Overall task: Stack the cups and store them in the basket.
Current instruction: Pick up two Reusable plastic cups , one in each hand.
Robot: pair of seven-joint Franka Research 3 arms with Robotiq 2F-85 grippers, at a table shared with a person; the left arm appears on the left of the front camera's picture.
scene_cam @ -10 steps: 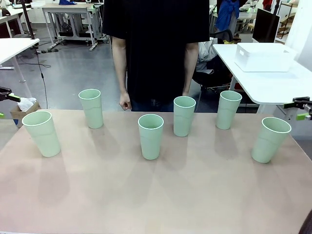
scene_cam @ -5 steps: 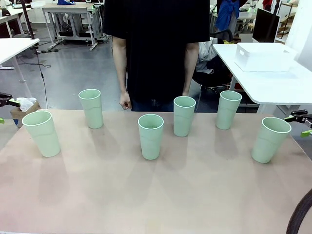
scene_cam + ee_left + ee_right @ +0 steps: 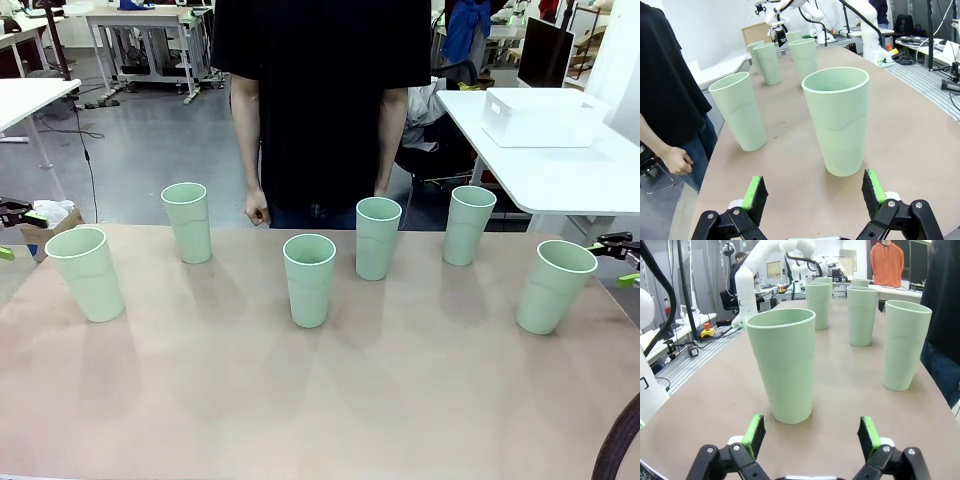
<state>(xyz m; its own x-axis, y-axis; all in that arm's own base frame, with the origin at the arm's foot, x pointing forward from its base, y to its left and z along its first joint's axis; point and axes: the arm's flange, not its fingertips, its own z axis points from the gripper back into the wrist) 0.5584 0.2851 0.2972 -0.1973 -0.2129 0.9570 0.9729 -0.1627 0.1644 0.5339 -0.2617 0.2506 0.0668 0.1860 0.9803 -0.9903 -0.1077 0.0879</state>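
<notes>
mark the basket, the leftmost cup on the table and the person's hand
basket (image 3: 540, 128), front view, on its near side wall
leftmost cup (image 3: 88, 282), front view, middle of its side wall
person's hand (image 3: 257, 210), front view, on the knuckles

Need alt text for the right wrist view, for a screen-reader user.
The right gripper is open, its green-padded fingers framing one upright mint-green cup just ahead on the tan table, not touching it. More identical cups stand upright farther along, and a person in dark clothes is at the picture's right edge.
</notes>
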